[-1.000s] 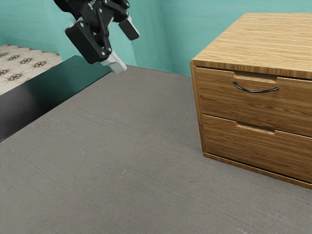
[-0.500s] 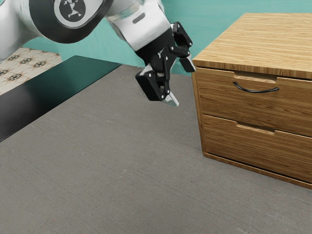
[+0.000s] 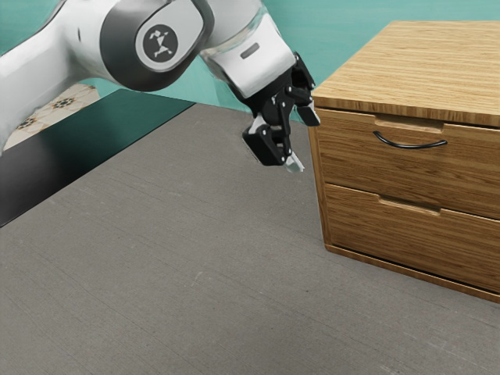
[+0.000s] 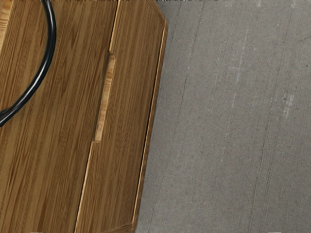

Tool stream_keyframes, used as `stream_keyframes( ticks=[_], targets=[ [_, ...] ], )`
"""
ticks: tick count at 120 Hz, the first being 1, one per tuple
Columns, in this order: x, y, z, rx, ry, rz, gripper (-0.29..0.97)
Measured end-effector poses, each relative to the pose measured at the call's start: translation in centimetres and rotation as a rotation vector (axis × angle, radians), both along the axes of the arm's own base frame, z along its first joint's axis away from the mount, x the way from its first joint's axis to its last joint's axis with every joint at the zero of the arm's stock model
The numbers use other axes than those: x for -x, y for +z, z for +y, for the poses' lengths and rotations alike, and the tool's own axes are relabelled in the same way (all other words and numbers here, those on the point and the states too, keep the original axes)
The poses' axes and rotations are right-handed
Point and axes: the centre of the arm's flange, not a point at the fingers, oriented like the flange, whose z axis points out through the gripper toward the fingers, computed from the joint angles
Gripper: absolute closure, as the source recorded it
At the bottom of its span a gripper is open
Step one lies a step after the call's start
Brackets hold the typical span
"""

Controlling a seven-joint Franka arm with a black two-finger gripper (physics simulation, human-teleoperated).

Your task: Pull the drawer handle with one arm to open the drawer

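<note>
So far no part of the pull was done: the top drawer (image 3: 402,168) sat flush in the wooden cabinet (image 3: 422,70), its black handle (image 3: 410,146) untouched. The gripper (image 3: 300,139) hung just beside the cabinet's front corner, on the exterior view's left of the handle, fingers spread and holding nothing. Reaching, gripping and pulling were all left. Both that drawer and the lower drawer (image 3: 414,238) were shut, their contents hidden.
</note>
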Motion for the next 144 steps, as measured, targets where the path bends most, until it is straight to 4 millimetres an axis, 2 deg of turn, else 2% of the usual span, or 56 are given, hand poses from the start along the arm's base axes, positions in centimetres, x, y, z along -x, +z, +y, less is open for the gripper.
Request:
stream_keyframes(
  ticks=[8,14,33,51,96,114,130,144],
  targets=[
    [0.6,-0.2,-3.8,0.000,-0.043,-0.005,0.16],
    [0.7,-0.1,-5.6,-0.005,-0.057,-0.016,0.19],
    [-1.6,-1.4,-6.1,-0.058,-0.013,-0.030,0.22],
    [-1.6,-1.4,-7.9,-0.071,-0.003,-0.044,0.24],
    [-4.1,-4.0,-8.8,-0.072,0.045,-0.045,0.29],
    [-4.8,-4.0,-8.8,-0.067,0.045,-0.086,0.30],
    [-5.6,-4.0,-7.6,-0.101,0.062,-0.122,0.30],
    [-6.2,-4.5,-7.5,-0.120,0.061,-0.132,0.31]
  ],
)
